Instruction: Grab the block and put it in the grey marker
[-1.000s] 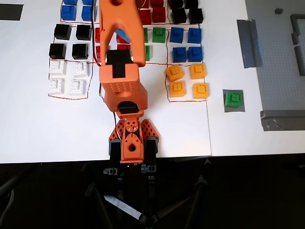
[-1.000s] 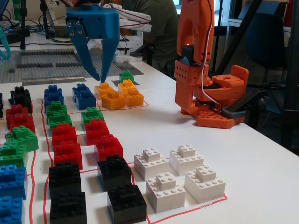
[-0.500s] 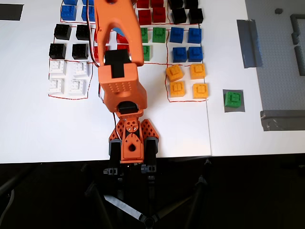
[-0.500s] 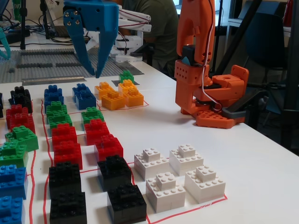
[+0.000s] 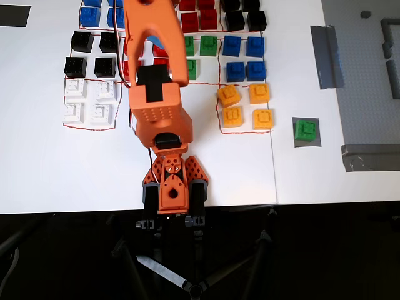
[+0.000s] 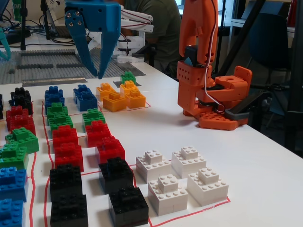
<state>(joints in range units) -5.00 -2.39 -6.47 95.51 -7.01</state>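
Observation:
The green block [image 5: 306, 129] sits on the small grey marker [image 5: 307, 143] at the right of the white table, apart from the sorted bricks. In the fixed view the block [image 6: 128, 76] stands far back, on the grey patch [image 6: 118, 84] behind the yellow-orange bricks. My gripper [image 6: 94, 73] has blue fingers. It hangs high above the table, over the blue and green bricks, closed and empty. It is well away from the block. In the overhead view the orange arm [image 5: 156, 56] hides most of the gripper.
Sorted brick groups lie inside red outlines: yellow-orange [image 5: 245, 105], blue [image 5: 245, 57], green [image 5: 200, 53], black [image 5: 94, 53], white [image 5: 90, 100], red [image 6: 78, 142]. A grey baseplate [image 5: 369, 75] and long tape strips [image 5: 327, 56] lie right. The arm base [image 5: 172, 187] stands at the front edge.

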